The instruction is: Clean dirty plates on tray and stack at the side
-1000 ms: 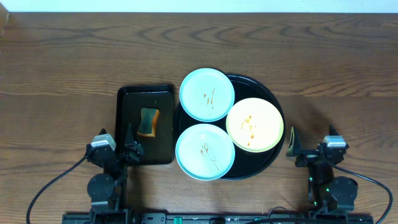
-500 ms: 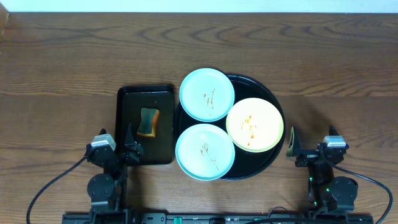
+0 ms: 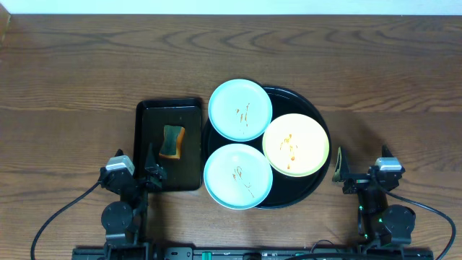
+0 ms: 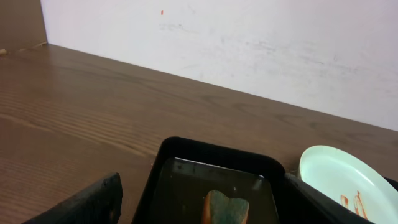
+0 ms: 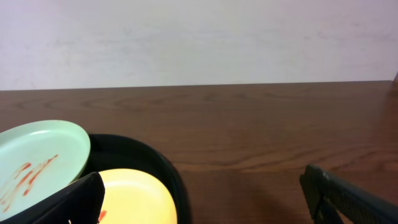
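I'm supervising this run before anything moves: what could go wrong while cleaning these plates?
The far mint plate and near mint plate overhang the rim of the round tray; wiping pressure could tip or slide them. The sponge lies in a glossy, possibly wet rectangular tray, so carrying it may drip. The yellow plate sits close against both; lifting one may nudge neighbours.

Mint, yellow plates [image 3: 240,110], apparently orange-streaked

Glossy black tray [image 3: 292,191], smooth pale plates [image 3: 227,101], wood-grain table [image 3: 72,72] with dull sheen
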You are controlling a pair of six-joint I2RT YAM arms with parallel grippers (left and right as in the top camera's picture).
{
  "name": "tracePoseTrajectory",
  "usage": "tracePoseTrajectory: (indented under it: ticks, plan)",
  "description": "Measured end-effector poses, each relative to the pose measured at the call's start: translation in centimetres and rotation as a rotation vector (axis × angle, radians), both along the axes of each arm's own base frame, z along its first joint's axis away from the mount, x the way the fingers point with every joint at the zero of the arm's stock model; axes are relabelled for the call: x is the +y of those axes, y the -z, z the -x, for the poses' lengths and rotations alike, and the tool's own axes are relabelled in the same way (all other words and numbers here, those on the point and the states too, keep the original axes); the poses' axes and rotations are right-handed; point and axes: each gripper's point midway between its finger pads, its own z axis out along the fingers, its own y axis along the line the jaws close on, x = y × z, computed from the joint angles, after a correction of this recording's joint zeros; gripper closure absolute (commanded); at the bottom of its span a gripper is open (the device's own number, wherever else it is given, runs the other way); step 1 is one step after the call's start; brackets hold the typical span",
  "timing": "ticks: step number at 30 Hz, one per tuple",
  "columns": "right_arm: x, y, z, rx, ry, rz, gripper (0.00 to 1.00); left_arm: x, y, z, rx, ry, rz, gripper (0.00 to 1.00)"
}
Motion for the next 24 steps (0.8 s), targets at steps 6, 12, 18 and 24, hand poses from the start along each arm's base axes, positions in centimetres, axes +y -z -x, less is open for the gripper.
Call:
tracePoseTrajectory:
  ticks: [6, 12, 18, 24]
  plan:
    - [0.0, 0.0, 0.0, 0.0, 0.0, 0.0, 0.01, 0.0, 0.0, 0.0, 0.0, 0.0, 0.0, 0.2]
    - [0.0, 0.0, 0.0, 0.0, 0.0, 0.0, 0.01, 0.0, 0.0, 0.0, 0.0, 0.0, 0.0, 0.2]
    - [0.0, 0.0, 0.0, 0.0, 0.0, 0.0, 0.01, 0.0, -0.03, 0.0, -0.001, 0.0, 0.0, 0.2]
    - [0.03, -0.25, -0.02, -0.009, 0.0, -0.016, 0.01, 0.0, -0.01, 0.0, 0.0, 0.0, 0.003, 0.2]
